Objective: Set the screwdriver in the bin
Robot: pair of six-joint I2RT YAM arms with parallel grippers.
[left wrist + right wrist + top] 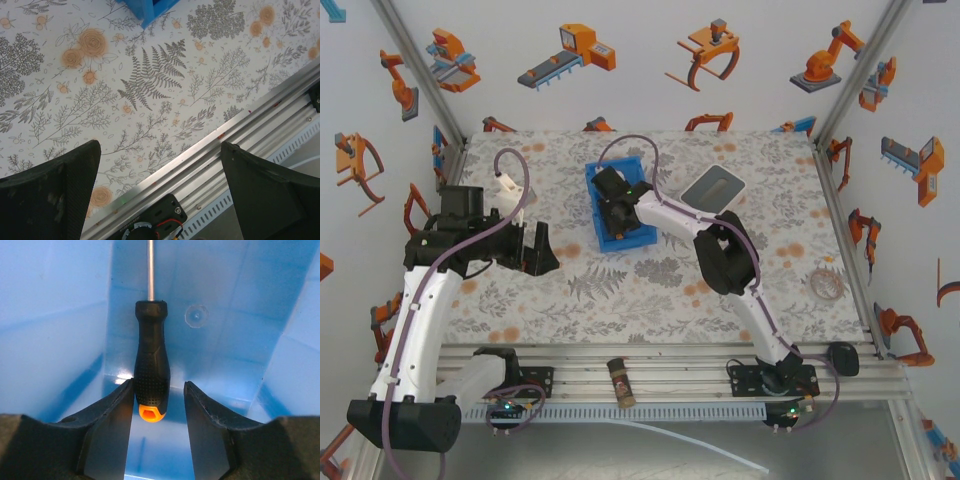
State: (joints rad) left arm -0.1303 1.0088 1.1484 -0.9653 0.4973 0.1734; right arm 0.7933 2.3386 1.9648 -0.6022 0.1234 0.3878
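The screwdriver (151, 375), with its black handle, orange end and thin metal shaft, lies inside the blue bin (60, 315). My right gripper (158, 385) is lowered into the bin (617, 240) and stands open. Its left finger touches the handle, and a gap separates the handle from its right finger. In the top view the right gripper (617, 205) covers the bin's inside. My left gripper (542, 248) hovers open and empty left of the bin, above the flowered table. Nothing sits between the fingers of the left gripper (160, 146).
A flat white device with a grey top (713, 186) lies right of the bin. A brown cylindrical stick (619, 381) rests on the front rail. A clear ring (827, 283) lies at the right edge. The bin's corner (150, 10) and the aluminium rail (240, 145) show below the left wrist.
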